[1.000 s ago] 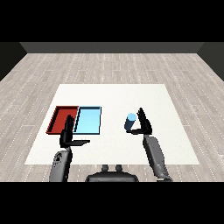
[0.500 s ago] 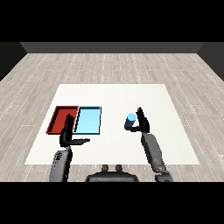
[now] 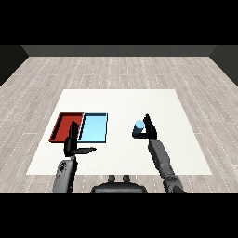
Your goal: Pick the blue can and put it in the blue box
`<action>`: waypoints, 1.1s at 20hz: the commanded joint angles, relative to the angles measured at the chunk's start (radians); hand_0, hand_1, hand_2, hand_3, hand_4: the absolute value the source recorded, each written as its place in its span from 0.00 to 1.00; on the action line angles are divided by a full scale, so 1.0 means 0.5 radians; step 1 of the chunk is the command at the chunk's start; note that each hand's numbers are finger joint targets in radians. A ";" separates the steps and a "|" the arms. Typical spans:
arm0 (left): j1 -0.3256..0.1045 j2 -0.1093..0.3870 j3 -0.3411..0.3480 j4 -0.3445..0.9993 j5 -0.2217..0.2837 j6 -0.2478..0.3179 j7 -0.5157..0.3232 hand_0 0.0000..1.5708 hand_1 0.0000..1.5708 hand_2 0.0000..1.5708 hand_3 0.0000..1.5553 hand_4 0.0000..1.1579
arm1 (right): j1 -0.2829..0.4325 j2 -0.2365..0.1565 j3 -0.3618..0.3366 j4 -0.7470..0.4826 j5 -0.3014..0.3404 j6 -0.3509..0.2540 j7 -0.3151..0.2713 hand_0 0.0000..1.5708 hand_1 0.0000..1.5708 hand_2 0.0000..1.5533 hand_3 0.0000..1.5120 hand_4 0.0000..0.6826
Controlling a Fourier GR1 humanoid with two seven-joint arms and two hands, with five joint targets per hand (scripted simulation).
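White counter (image 3: 125,158) carries both trays. Right hand (image 3: 149,130) touches the blue can (image 3: 138,128), fingers straight, not curled. Left hand (image 3: 72,143) open, idle. Can likely light, rigid, smooth: grasp mid-body.

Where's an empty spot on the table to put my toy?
Bare table lies behind the trays and can, and between the blue tray and the blue can. It is crowded by the blue tray, left hand, and right hand.
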State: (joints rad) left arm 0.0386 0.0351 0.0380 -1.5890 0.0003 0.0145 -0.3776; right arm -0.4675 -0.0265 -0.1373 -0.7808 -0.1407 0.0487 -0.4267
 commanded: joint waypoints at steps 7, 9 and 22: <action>-0.063 -0.052 -0.033 0.062 -0.074 0.085 -0.011 0.00 0.00 0.00 0.00 0.00 | -0.227 -0.084 -0.132 0.568 -0.058 0.117 -0.247 0.00 0.00 0.00 0.00 0.00; 0.008 -0.039 -0.015 0.147 -0.049 0.021 -0.175 0.00 0.00 0.00 0.00 0.00 | -0.137 -0.011 -0.040 0.181 -0.082 0.056 -0.006 0.00 0.00 0.00 0.00 0.00; -0.012 0.024 0.046 -0.050 0.058 -0.029 0.038 0.00 0.00 0.00 0.00 0.00 | -0.325 0.050 0.002 0.473 -0.133 -0.080 -0.098 0.00 0.00 0.00 0.00 0.00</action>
State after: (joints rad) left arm 0.0549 0.0344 0.0388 -1.6076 0.0032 0.0097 -0.3873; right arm -0.6238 -0.0244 -0.1673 -0.5156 -0.1916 0.0526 -0.5095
